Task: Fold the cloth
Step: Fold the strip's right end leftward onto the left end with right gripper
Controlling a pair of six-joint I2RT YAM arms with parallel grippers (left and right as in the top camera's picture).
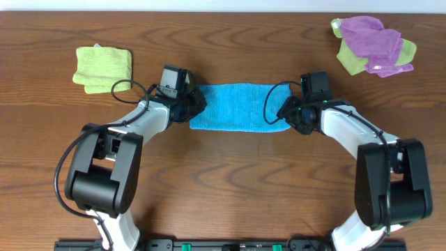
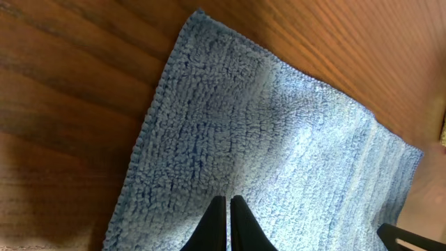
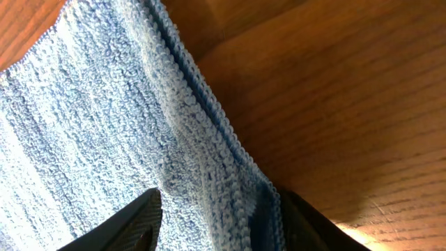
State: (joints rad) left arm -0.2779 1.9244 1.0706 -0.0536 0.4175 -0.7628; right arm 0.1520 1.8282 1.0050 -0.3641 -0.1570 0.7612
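The sky-blue cloth (image 1: 233, 106) lies on the table as a folded, wide rectangle between my two grippers. My left gripper (image 1: 194, 104) sits at its left end. In the left wrist view its fingers (image 2: 228, 203) are pressed together over the fuzzy cloth (image 2: 279, 139), with nothing seen between them. My right gripper (image 1: 284, 110) is at the cloth's right end. In the right wrist view it (image 3: 219, 209) stands open, and the layered, stitched edge of the cloth (image 3: 202, 160) runs between its two fingers.
A light-green folded cloth (image 1: 103, 67) lies at the far left. A purple cloth (image 1: 373, 38) is bunched on another green one (image 1: 348, 61) at the far right corner. Bare wooden table (image 1: 230, 181) lies in front of the blue cloth.
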